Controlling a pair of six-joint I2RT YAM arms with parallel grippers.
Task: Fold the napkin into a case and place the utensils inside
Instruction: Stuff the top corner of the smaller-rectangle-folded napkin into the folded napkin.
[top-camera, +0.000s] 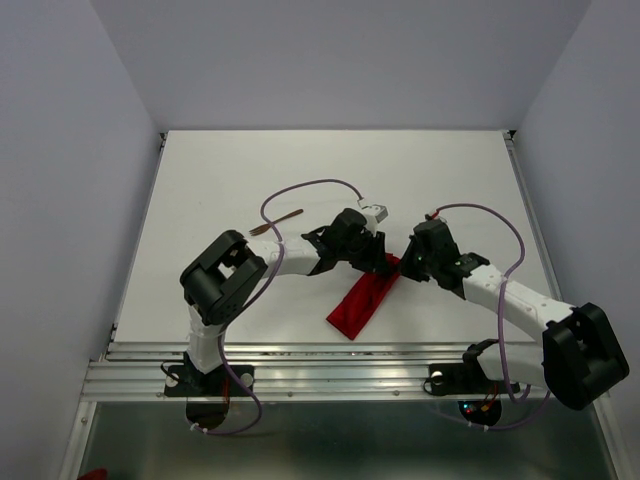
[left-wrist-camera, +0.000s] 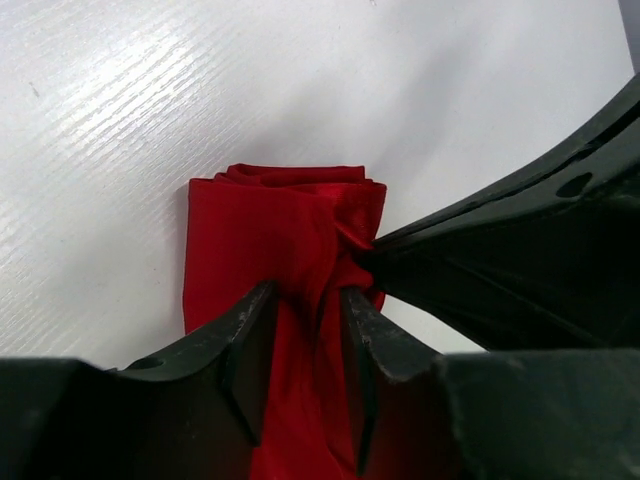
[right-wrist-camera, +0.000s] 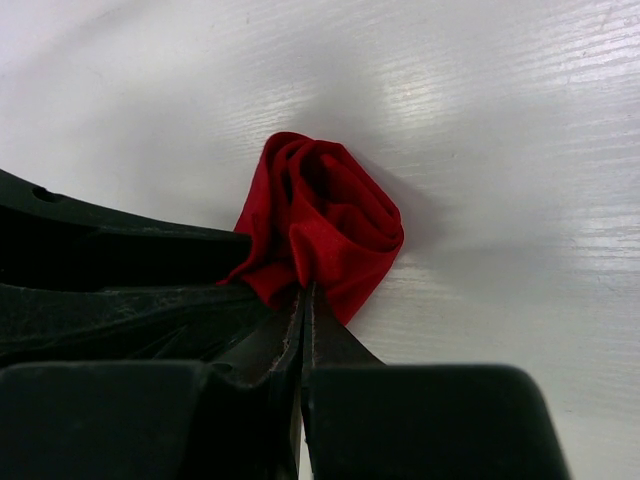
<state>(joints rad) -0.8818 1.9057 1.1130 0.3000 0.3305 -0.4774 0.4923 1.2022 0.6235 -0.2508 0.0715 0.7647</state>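
Observation:
The red napkin (top-camera: 360, 302) lies as a long narrow folded strip, slanting from the near middle of the table up to the right. Its far end (right-wrist-camera: 330, 210) is bunched into rolled folds. My right gripper (right-wrist-camera: 303, 290) is shut on the napkin at that end, and its dark fingers (left-wrist-camera: 480, 260) reach in from the right in the left wrist view. My left gripper (left-wrist-camera: 308, 295) stands open astride the same end, with a ridge of cloth (left-wrist-camera: 270, 220) running between its parted fingers. Both grippers (top-camera: 383, 262) (top-camera: 403, 262) meet there. One slim brown wooden utensil (top-camera: 277, 223) lies left of them.
The white table (top-camera: 450, 180) is walled at the back and on both sides. A metal rail (top-camera: 330, 365) runs along the near edge by the arm bases. Purple cables (top-camera: 310, 185) loop above both arms.

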